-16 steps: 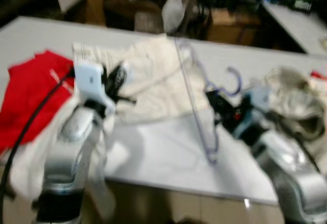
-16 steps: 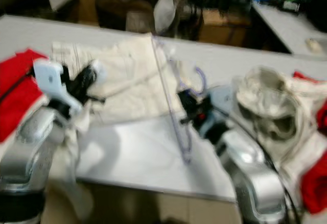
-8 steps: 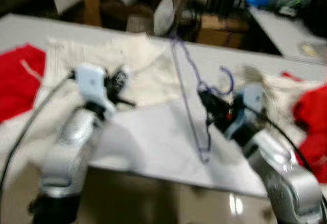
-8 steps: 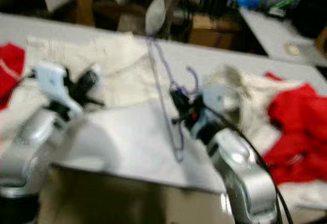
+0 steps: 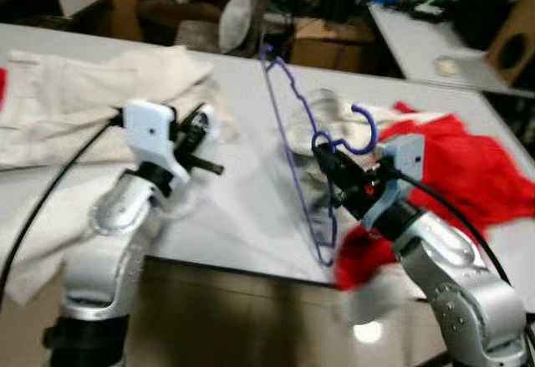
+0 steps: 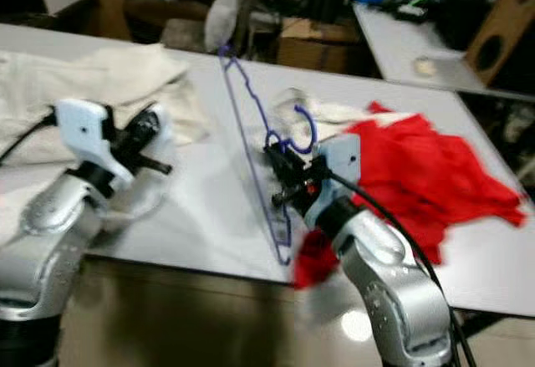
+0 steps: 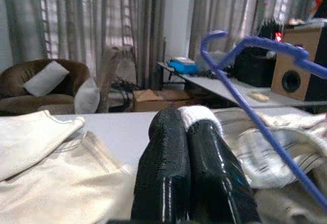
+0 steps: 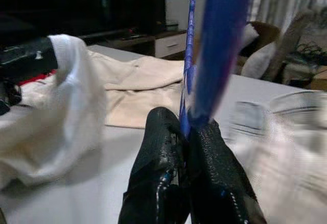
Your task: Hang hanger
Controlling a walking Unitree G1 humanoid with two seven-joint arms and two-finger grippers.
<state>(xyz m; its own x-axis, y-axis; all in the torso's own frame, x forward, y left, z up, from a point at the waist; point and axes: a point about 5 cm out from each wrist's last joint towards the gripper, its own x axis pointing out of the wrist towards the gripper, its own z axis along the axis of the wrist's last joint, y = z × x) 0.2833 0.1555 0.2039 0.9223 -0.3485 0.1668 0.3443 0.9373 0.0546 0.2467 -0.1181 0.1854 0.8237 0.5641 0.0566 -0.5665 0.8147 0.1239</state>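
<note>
- A cream garment lies spread on the left of the white table.
- The left gripper hovers above the table beside that garment, fingers pressed together with a bit of white cloth pinched at their tips.
- The hanger, thin blue-purple wire, stands nearly on edge between the two arms, its long axis running away from the robot, hook curling toward the right arm.
- The right gripper is clamped on the hanger just below the hook, so this arm carries it; no rail can be made out.
- A red garment is heaped on the table's right.
</note>
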